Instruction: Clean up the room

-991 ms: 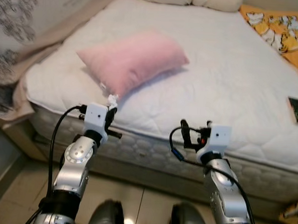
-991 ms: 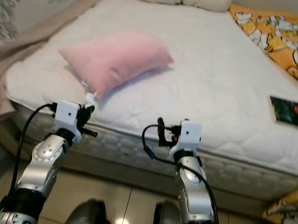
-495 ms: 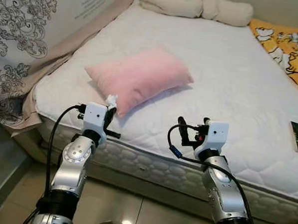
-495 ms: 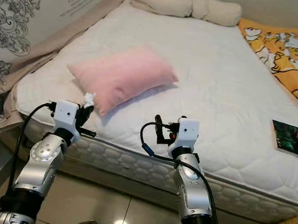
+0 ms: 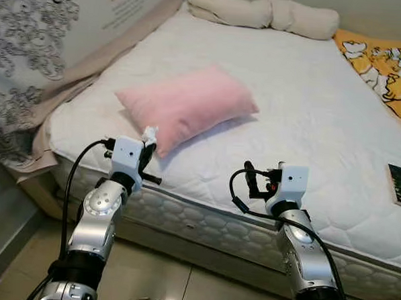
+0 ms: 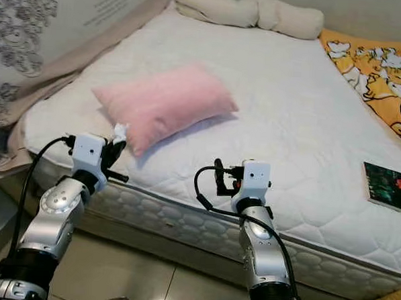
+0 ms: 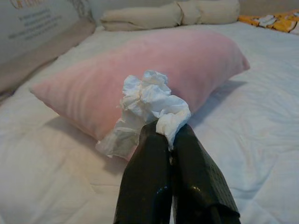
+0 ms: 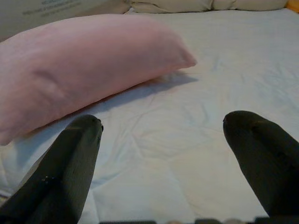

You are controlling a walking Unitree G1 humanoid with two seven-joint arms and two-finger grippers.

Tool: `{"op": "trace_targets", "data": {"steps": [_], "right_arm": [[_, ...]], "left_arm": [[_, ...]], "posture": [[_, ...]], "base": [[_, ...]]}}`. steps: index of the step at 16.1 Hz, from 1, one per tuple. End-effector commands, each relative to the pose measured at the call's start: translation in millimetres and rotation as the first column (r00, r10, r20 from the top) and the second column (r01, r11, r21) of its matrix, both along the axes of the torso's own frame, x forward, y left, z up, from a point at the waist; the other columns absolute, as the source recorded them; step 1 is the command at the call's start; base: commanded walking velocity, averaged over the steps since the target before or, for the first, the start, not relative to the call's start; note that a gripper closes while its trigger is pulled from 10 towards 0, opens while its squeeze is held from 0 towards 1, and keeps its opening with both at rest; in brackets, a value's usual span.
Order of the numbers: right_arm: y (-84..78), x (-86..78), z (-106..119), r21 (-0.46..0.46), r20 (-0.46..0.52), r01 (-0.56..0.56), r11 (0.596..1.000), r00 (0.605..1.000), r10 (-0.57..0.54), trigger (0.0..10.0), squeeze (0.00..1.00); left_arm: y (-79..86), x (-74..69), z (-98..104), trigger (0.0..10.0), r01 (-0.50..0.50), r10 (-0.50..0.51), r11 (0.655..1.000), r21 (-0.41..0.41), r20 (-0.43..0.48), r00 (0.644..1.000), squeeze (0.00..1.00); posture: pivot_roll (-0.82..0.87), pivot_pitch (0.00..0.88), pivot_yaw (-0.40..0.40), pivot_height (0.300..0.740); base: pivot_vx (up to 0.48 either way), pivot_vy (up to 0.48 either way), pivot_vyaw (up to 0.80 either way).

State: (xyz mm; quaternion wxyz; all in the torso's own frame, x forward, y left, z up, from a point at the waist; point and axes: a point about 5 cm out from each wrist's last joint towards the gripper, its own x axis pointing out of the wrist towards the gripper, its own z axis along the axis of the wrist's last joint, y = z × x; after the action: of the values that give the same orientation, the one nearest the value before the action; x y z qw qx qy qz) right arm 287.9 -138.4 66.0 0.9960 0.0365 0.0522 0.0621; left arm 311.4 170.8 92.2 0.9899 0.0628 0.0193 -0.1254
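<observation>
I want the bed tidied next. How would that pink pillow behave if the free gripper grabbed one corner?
The pink pillow looks plump and soft, so it would probably sag. Likely light. The right gripper, fingers open, might only pinch fabric.

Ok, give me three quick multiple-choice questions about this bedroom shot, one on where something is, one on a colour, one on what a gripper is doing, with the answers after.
1. Where does the book lie?
A. on the mattress near its right edge
B. on top of the pillow
C. on the floor

2. What colour is the pillow in the middle of the mattress?
A. yellow
B. pink
C. dark green

3. What is the state of the left gripper?
A. wide open over the pillow
B. shut on a crumpled tissue
C. shut on the book

Answers:
1. A, the book sits flat on the white quilted surface far to the robot's right.
2. B, both eye views show it pale pink.
3. B, the left wrist view shows the two black fingers pressed together with white tissue bunched at their tips, while the right gripper is spread open.
</observation>
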Motion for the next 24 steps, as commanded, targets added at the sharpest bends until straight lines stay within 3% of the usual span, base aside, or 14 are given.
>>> {"op": "trace_targets", "data": {"steps": [1,4,7,13,21,24], "right_arm": [[-1.6,2.7,2.2,0.001,0.014,0.003,1.000,1.000,-0.003,10.0,0.00],[-0.7,4.1,1.8,0.003,0.012,-0.003,1.000,1.000,0.003,10.0,0.00],[1.2,6.5,5.2,0.006,0.038,-0.025,1.000,0.999,0.025,10.0,0.00],[2.2,8.1,4.6,0.038,0.029,-0.026,0.999,0.999,0.025,10.0,0.00],[4.6,13.1,0.2,0.076,-0.003,-0.047,0.996,0.999,0.047,10.0,0.00],[6.6,14.8,-0.8,0.080,-0.010,-0.056,0.995,0.998,0.057,10.0,0.00]], "left_arm": [[0.5,1.9,1.6,10.0,0.004,-0.004,1.000,0.011,0.005,1.000,0.00],[0.5,0.7,1.1,10.0,0.006,-0.006,1.000,0.018,0.014,1.000,0.00],[0.0,2.2,2.7,10.0,0.007,-0.006,0.999,-0.031,0.009,1.000,0.00],[0.8,1.5,-1.4,10.0,-0.056,0.056,0.998,-0.013,-0.004,0.998,0.00],[-15.5,-9.6,-4.8,10.0,-0.059,0.058,0.997,-0.050,-0.023,0.998,0.00],[-26.3,-12.2,-1.1,10.0,-0.037,0.036,0.998,-0.059,-0.024,0.999,0.00]], "posture": [[0.01,0.000,-0.024,0.740],[0.01,0.000,-0.025,0.740],[0.01,0.000,-0.022,0.740],[0.02,0.000,-0.022,0.740],[0.05,0.000,-0.036,0.740],[0.06,0.000,-0.037,0.740]], "base": [[0.000,0.000,0.00],[0.000,0.000,0.00],[0.000,0.000,0.00],[0.000,0.000,0.58],[0.000,0.000,0.27],[0.000,0.357,0.00]]}}
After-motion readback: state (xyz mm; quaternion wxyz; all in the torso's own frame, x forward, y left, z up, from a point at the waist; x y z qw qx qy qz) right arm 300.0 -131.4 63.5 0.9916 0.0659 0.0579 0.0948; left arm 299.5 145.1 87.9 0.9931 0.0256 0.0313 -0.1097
